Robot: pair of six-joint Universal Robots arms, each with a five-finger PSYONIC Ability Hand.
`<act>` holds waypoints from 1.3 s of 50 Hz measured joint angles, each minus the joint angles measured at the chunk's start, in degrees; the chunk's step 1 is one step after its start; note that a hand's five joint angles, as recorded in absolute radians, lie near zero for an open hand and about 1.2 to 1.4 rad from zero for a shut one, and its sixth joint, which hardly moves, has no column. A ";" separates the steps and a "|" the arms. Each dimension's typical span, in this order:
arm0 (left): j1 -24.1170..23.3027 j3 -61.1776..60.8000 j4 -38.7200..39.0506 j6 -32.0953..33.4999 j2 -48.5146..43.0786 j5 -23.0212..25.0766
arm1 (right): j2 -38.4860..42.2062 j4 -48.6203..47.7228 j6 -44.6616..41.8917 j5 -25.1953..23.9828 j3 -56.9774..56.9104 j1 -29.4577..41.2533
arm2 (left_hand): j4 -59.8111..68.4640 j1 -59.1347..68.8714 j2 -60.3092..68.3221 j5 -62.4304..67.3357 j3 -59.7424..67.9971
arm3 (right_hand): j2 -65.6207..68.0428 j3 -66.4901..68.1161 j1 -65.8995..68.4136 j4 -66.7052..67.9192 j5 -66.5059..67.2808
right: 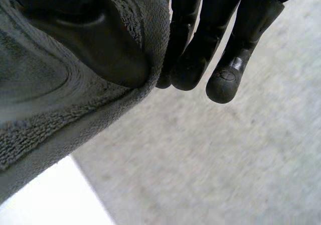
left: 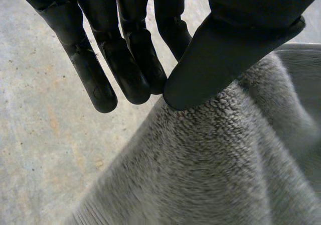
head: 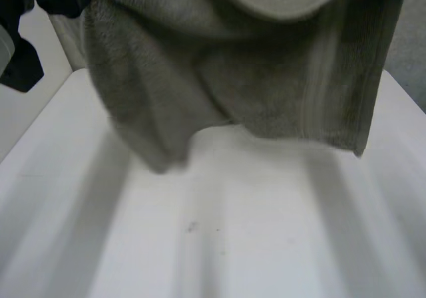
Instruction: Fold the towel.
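towel (head: 253, 78): grey terry, hung above the white table (head: 233, 238).
left hand (left: 125, 59): thumb pinched one top edge.
right hand (right: 193, 59): pinched the other top edge.
step: likely lift-and-spread.
next move: lay it flat before folding.

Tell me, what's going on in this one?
The robot holds a grey towel up in the air above the white table, one hand at each side. The left hand pinches the towel's edge between thumb and fingers, and the right hand does the same at the other side. The towel hangs bunched and uneven, its lower edge apparently off the table.
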 measured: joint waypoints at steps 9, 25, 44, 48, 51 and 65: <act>-0.33 -7.98 -0.58 3.11 -3.04 0.61 | 5.83 13.32 -4.08 -2.04 -0.12 -0.45 | 0.00 0.05 0.01 0.13 0.02 | 0.00 0.27 0.00 0.00 0.00; 3.55 8.10 4.18 15.38 -30.08 0.66 | 32.05 -3.93 -1.50 -0.34 -14.55 0.72 | 0.03 0.05 0.03 0.14 0.07 | 0.00 0.27 0.00 0.00 0.00; 5.40 22.08 27.09 7.16 -25.07 0.55 | 23.01 -23.71 16.98 1.08 -11.35 0.20 | 0.04 0.05 0.04 0.14 0.08 | 0.00 0.27 0.01 0.00 0.10; 6.76 9.73 26.36 6.51 -23.97 1.09 | 22.40 -14.88 12.67 -4.73 -4.22 0.21 | 0.04 0.05 0.05 0.14 0.08 | -0.01 0.27 0.01 0.00 0.10; 7.20 1.09 26.12 6.63 -23.80 2.04 | 22.39 -11.06 8.75 -7.19 0.67 0.21 | 0.04 0.05 0.05 0.14 0.08 | -0.01 0.27 0.01 0.00 0.10; 6.13 -30.65 25.99 14.00 -29.32 10.11 | 24.85 -11.51 -9.05 -7.57 31.42 0.18 | 0.04 0.05 0.05 0.14 0.09 | -0.01 0.28 0.01 0.00 0.10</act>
